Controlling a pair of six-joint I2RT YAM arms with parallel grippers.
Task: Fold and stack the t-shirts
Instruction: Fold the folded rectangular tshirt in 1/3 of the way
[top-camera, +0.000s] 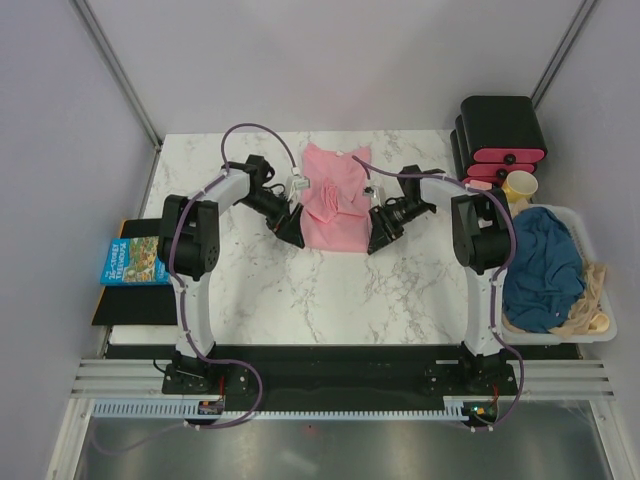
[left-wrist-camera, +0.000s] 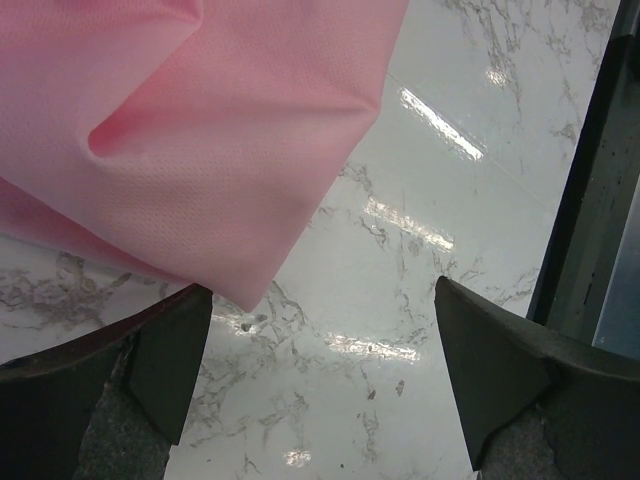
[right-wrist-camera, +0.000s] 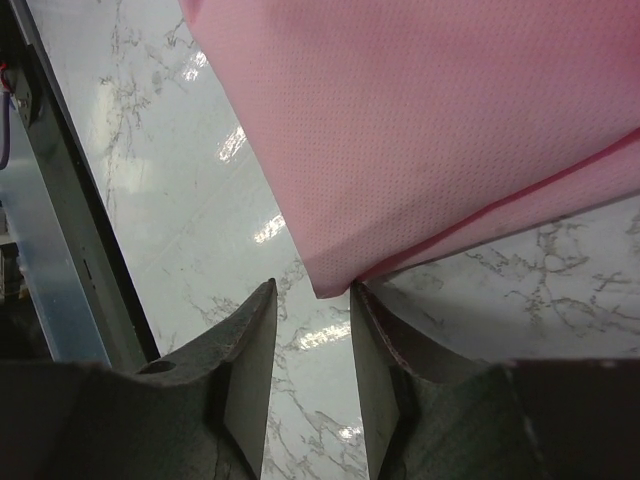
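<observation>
The light pink t-shirt (top-camera: 332, 205) lies partly folded and rumpled at the back middle of the marble table. My left gripper (top-camera: 293, 228) sits at its near left corner, jaws wide open (left-wrist-camera: 322, 290) over bare marble, with the pink corner (left-wrist-camera: 200, 120) just ahead of the left finger. At the near right corner is my right gripper (top-camera: 378, 235), open to a narrow gap (right-wrist-camera: 312, 285) with nothing in it. The pink shirt's corner (right-wrist-camera: 450, 130) ends right at its fingertips. The dark teal-blue t-shirt (top-camera: 543, 265) lies bunched in a bin at the right.
The white bin (top-camera: 590, 228) off the table's right edge also holds a beige cloth (top-camera: 590, 295). Black boxes with pink fronts (top-camera: 500, 135) and a yellow cup (top-camera: 520, 185) stand at the back right. A blue book (top-camera: 132, 260) lies off the left edge.
</observation>
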